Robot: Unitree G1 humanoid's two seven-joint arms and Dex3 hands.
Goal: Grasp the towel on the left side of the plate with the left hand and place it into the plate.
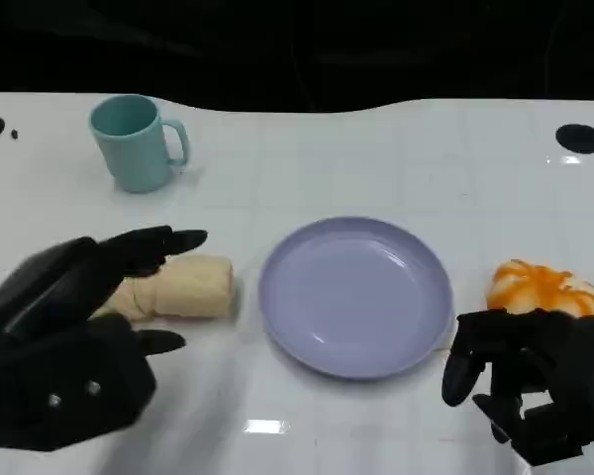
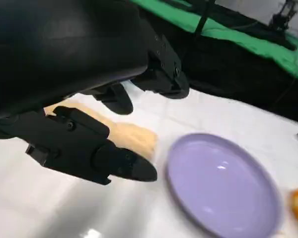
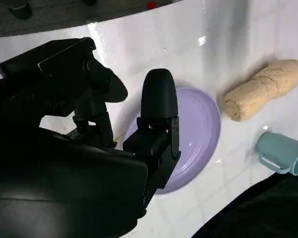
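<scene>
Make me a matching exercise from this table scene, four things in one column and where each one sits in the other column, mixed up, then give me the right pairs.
Things:
1. rolled towel
2. teal mug
3. purple plate
4. orange-and-white object

Places:
A. middle of the table, nothing on it
B. far left part of the table, handle toward the plate side
C. right of the plate, just beyond the right robot hand
D. left of the plate, under the fingers of the left robot hand

Pairs: 1-D, 2-B, 3-A, 4-C
</scene>
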